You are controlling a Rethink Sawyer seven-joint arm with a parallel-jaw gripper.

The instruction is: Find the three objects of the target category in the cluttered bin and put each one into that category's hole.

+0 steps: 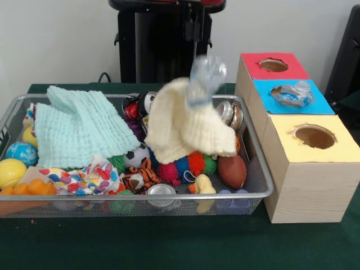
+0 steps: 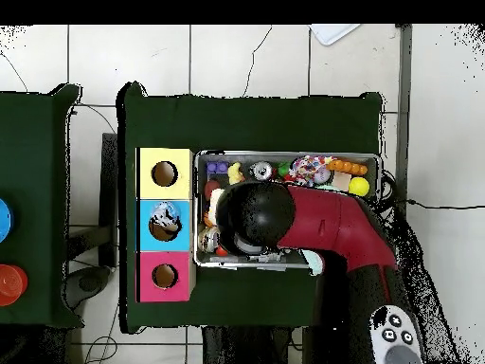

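The wire-mesh bin (image 1: 268, 179) is full of clutter. My gripper (image 1: 196, 52) comes down from the top edge over the bin's middle. It is shut on a crushed clear bottle (image 1: 207, 76), which hangs blurred above the bin. A pale yellow cloth (image 1: 188, 126) stands up under the bottle and touches it. A second crushed bottle with a blue label (image 1: 292, 94) lies in the blue-surround hole (image 1: 315, 104) and sticks out of it; it also shows in the overhead view (image 2: 165, 220). In the overhead view the arm (image 2: 332, 223) covers much of the bin (image 2: 284, 156) and hides the gripper's fingers.
The red-surround hole (image 1: 273, 64) and yellow-surround hole (image 1: 315, 136) flank the blue one on the wooden boxes right of the bin. In the bin lie a mint cloth (image 1: 79, 126), a brown football (image 1: 232, 170), silver cans (image 1: 162, 191), spiky balls (image 1: 191, 166) and a rubber duck (image 1: 202, 184).
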